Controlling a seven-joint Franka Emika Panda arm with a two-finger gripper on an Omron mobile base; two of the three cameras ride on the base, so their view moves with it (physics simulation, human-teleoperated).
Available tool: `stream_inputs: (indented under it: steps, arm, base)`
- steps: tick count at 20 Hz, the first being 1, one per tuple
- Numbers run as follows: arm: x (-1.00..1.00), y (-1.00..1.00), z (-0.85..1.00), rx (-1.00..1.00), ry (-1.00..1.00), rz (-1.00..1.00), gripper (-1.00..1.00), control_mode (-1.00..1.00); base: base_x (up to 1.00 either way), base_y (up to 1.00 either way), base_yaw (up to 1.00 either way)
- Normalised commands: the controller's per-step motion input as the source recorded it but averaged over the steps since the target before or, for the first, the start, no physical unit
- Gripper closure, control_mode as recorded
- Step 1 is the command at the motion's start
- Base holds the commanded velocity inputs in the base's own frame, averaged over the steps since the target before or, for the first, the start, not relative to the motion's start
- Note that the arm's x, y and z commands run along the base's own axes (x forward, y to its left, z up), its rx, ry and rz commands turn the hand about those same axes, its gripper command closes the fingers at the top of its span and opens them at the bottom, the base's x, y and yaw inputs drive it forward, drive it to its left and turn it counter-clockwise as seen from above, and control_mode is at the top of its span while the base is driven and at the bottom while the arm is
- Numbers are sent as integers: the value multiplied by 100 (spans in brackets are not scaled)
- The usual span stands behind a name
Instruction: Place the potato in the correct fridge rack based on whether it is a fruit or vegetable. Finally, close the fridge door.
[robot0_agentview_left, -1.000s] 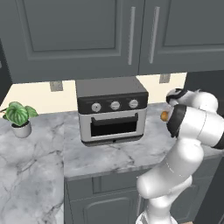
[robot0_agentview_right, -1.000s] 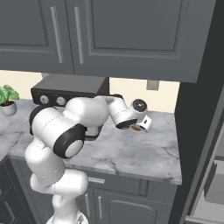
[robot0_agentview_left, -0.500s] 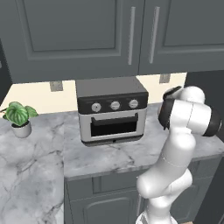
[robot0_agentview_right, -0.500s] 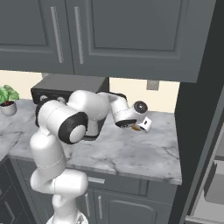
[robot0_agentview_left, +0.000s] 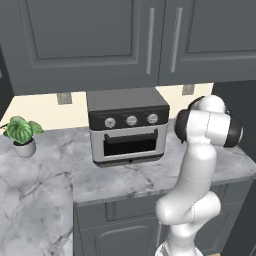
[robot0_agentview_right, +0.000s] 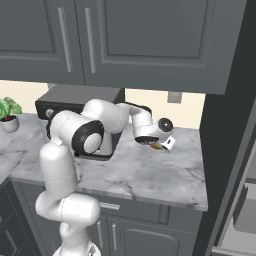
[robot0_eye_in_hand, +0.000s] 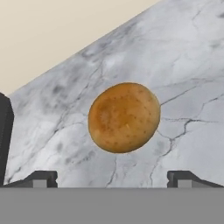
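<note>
Hand view: the potato (robot0_eye_in_hand: 124, 117) is centred on the marble bench (robot0_eye_in_hand: 192, 65), between wide-open, empty fingers (robot0_eye_in_hand: 40, 178). If nudged off-centre during closing, it could be rolled away.

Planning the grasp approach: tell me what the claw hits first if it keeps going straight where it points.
The round tan-brown speckled potato, lying on the grey-veined marble counter, sits centred between the open claw tips. It likely comes first, though how far off is unclear.

White glossy rounded arm (robot0_agentview_right: 75, 150) segments, dark grey joint caps.
</note>
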Motion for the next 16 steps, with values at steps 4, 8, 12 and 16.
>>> stream_inputs:
  steps: [4,8,12,16]
  arm:
    - [32,-2,-8,4,0,0,-100,-100]
    - [33,0,-13,2,0,0,-100,-100]
    - [28,0,-21,1,0,0,-100,-100]
    - [26,-1,-26,2,0,0,-100,-100]
  base:
    - [0,0,0]
    - [0,0,0]
    - [0,0,0]
    - [0,0,0]
